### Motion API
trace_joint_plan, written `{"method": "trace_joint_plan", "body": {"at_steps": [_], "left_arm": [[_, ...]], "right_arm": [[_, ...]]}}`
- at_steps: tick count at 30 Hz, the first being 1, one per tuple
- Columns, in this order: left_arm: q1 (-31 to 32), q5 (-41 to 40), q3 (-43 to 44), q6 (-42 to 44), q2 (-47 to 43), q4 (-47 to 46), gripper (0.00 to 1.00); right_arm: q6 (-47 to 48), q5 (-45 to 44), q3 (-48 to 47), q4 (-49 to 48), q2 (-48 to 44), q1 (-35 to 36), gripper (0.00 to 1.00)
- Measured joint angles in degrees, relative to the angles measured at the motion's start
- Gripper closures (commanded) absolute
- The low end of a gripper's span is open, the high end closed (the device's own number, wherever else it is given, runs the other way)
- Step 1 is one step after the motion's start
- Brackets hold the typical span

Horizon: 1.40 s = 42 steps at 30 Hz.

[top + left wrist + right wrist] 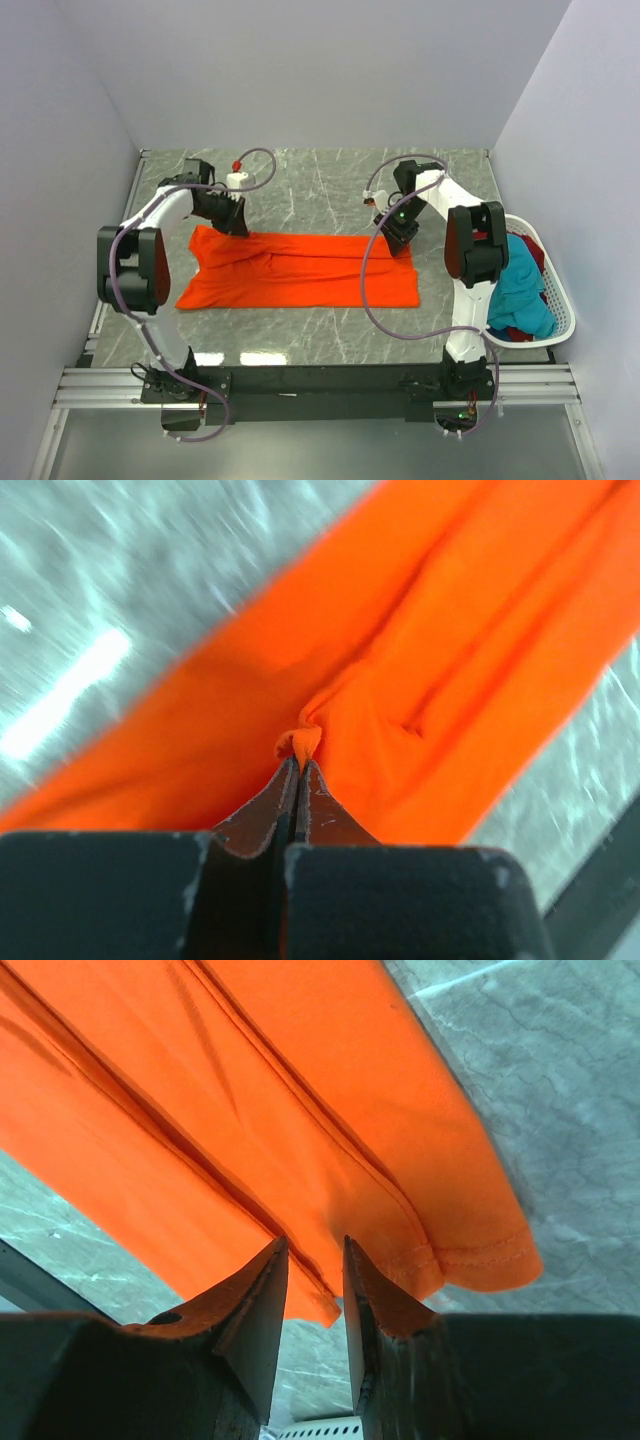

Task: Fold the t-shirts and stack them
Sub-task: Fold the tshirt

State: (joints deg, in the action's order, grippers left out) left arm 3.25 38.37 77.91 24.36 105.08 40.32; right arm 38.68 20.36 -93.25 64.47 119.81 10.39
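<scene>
Orange t-shirt [300, 272] lies flat on worktop [330, 190], long axis left-right, far-left edge clamped in left end effector [298, 763], far-right hem corner at tips of slightly parted right end effector [315, 1250].

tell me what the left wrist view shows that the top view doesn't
Only the left wrist view: the left gripper shut, pinching a small tuck of the orange shirt. Only the top view: the whole shirt lying as a long strip, the right gripper at its other end, and the basket holding a teal shirt. Both: orange cloth on the grey marbled table.
</scene>
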Motion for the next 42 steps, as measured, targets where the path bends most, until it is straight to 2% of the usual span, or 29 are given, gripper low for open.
{"method": "trace_joint_plan", "body": {"at_steps": [7, 10, 11, 14, 17, 22, 28, 34, 39, 42], "left_arm": [[0.3, 0.7, -10.2, 5.2, -6.8, 5.1, 0.99], [1.6, 0.7, -15.2, 8.1, -9.4, 7.7, 0.88], [2.5, 0.6, -16.9, 9.2, -10.7, 8.9, 0.76], [4.5, 0.2, -19.9, 11.4, -14.0, 11.2, 0.58], [5.5, -0.3, -20.9, 13.0, -17.1, 13.5, 0.52], [4.7, -1.1, -20.7, 13.4, -20.0, 14.2, 0.51], [0.7, -2.4, -17.4, 7.8, -18.9, 10.4, 0.5], [-1.9, -6.3, -8.9, 1.2, -10.6, 3.2, 0.51], [-1.9, -9.7, -4.8, -1.5, -3.3, 0.9, 0.57], [-1.9, -11.9, -5.0, -1.4, -2.1, 1.4, 0.63]], "right_arm": [[0.4, -0.2, 0.0, 0.6, -1.7, -0.7, 0.64], [0.5, -0.4, 0.0, 0.9, -2.7, -1.2, 0.64], [0.6, -0.5, 0.0, 0.9, -2.9, -1.3, 0.64], [0.6, -0.7, -0.1, 1.0, -3.0, -1.4, 0.64], [0.5, -0.9, -0.2, 1.0, -3.0, -1.4, 0.64], [-0.3, -1.3, -0.6, 0.4, -3.0, -1.2, 0.64], [-2.2, -2.6, -2.2, -1.2, -2.5, -0.2, 0.62], [-4.3, -3.7, -4.8, -3.4, 0.2, 0.3, 0.62], [-5.0, -4.9, -4.9, -4.1, 2.1, 0.3, 0.63], [-5.0, -5.3, -4.3, -4.3, 2.4, 0.3, 0.63]]}}
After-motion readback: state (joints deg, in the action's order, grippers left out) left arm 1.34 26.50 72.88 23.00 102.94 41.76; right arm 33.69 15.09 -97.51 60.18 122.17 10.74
